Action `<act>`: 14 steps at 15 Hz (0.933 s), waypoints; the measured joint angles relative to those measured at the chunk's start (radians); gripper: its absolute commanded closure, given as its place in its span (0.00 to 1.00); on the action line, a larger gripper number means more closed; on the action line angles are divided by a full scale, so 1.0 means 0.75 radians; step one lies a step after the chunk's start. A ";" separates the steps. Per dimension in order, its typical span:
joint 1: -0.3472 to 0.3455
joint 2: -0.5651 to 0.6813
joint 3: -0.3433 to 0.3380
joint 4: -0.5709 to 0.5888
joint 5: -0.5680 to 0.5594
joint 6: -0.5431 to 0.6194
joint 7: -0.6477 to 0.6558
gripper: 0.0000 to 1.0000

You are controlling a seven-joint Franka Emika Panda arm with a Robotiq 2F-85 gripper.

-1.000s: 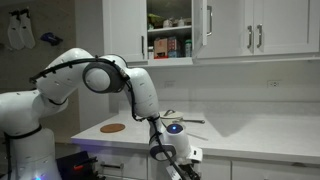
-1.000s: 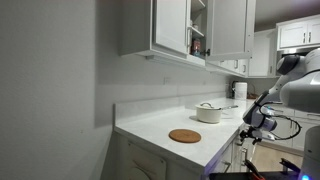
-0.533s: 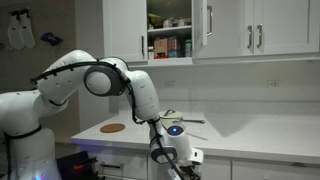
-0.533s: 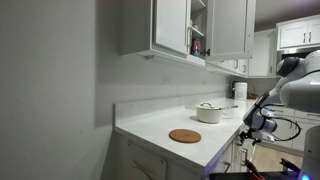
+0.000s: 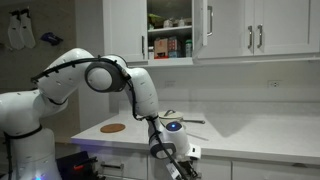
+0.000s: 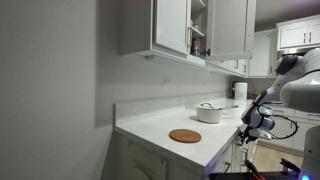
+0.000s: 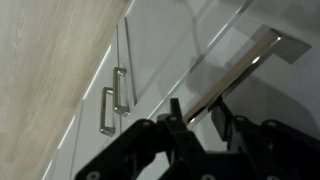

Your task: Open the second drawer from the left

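In the wrist view my gripper (image 7: 198, 108) is closing on the short silver bar handle (image 7: 240, 65) of the second drawer from the left (image 7: 196, 118), a white front. One dark finger (image 7: 175, 108) stands on each side of the bar, which runs between them. In both exterior views the gripper (image 5: 178, 160) (image 6: 247, 133) sits just below the countertop's front edge, against the drawer row. The drawer front itself is mostly hidden behind the arm there.
A round wooden trivet (image 5: 113, 128) (image 6: 184, 136) and a white pot (image 5: 175, 127) (image 6: 209, 112) rest on the white countertop (image 5: 250, 135). An upper cupboard (image 5: 170, 30) stands open. Cupboard doors with vertical handles (image 7: 120, 90) lie below the drawer, and a wooden floor (image 7: 40, 60) beyond them.
The jaws are closing in onto the drawer's bar handle. The arm has barely shifted.
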 measured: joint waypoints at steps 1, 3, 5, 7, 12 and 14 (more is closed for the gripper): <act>0.015 -0.010 -0.013 -0.006 0.001 0.000 0.021 0.90; 0.040 -0.018 -0.034 -0.009 0.002 0.003 0.041 0.90; 0.053 -0.022 -0.046 -0.011 0.008 0.007 0.046 0.90; 0.066 -0.025 -0.058 -0.017 0.014 0.023 0.063 0.90; 0.113 -0.033 -0.102 -0.046 0.024 0.102 0.153 0.90; 0.129 -0.038 -0.117 -0.058 0.025 0.126 0.194 0.90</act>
